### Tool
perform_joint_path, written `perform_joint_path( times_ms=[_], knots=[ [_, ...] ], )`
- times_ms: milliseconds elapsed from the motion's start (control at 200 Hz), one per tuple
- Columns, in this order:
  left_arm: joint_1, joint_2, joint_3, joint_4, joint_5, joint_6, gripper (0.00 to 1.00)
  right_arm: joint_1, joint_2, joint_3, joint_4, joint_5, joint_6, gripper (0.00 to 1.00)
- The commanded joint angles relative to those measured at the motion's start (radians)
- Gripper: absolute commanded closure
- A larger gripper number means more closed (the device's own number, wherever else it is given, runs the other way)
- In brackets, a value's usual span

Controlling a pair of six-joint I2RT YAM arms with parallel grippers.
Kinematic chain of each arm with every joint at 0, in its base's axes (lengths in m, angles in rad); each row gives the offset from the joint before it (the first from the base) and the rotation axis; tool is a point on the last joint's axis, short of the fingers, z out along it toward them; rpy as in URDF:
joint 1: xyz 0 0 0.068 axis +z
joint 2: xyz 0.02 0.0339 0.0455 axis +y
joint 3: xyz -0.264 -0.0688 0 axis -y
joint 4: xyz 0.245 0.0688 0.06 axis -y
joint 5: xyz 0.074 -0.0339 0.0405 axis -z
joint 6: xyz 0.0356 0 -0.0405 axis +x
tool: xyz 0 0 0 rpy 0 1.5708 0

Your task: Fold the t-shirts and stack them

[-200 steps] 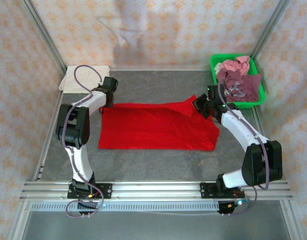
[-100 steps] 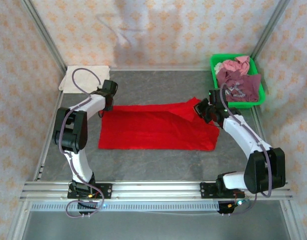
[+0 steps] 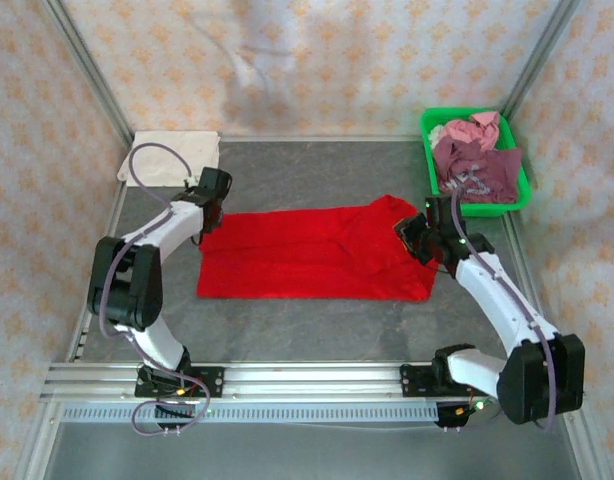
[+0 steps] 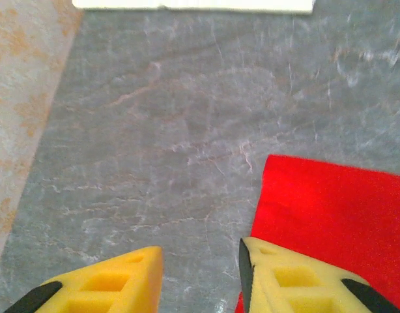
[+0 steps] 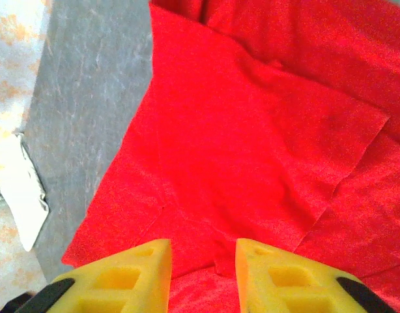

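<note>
The bright red t-shirt [image 3: 307,258] lies spread flat mid-table, with a flap folded over its right part [image 3: 372,222]. My left gripper [image 3: 211,196] stands open at the shirt's far left corner; its fingers [image 4: 298,280] frame bare grey table, with the red corner [image 4: 330,208] beside the right finger. My right gripper [image 3: 415,238] hovers open at the shirt's right edge, with red cloth [image 5: 252,130] under and between its fingers [image 5: 128,277]. A folded cream-white t-shirt [image 3: 172,157] rests at the back left. Maroon [image 3: 477,170] and pink [image 3: 474,128] t-shirts lie crumpled in the basket.
The green plastic basket [image 3: 428,129] stands at the back right corner, close behind my right arm. Metal frame posts and patterned walls enclose the table. Bare grey tabletop [image 3: 307,170] stretches behind the red shirt and in front of it [image 3: 307,330].
My right gripper has let go of the shirt's right side and drawn back toward the near right; the lifted flap now lies folded on the shirt. My left gripper shifted slightly nearer.
</note>
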Motion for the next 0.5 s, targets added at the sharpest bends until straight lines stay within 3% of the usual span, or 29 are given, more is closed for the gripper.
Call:
perform_joint_path(
  times_ms=[0, 170, 495],
  knots=[
    [-0.006, 0.004, 0.056, -0.002, -0.001, -0.014, 0.63, 0.006, 0.02, 0.031, -0.012, 0.068, -0.045, 0.68],
    [-0.038, 0.102, 0.156, 0.0, 0.111, 0.038, 0.62, 0.027, 0.222, 0.134, 0.028, 0.026, -0.144, 0.67],
    [-0.039, 0.289, 0.265, -0.046, 0.242, 0.047, 0.62, 0.057, 0.518, 0.344, -0.025, 0.174, -0.33, 0.66]
  ],
)
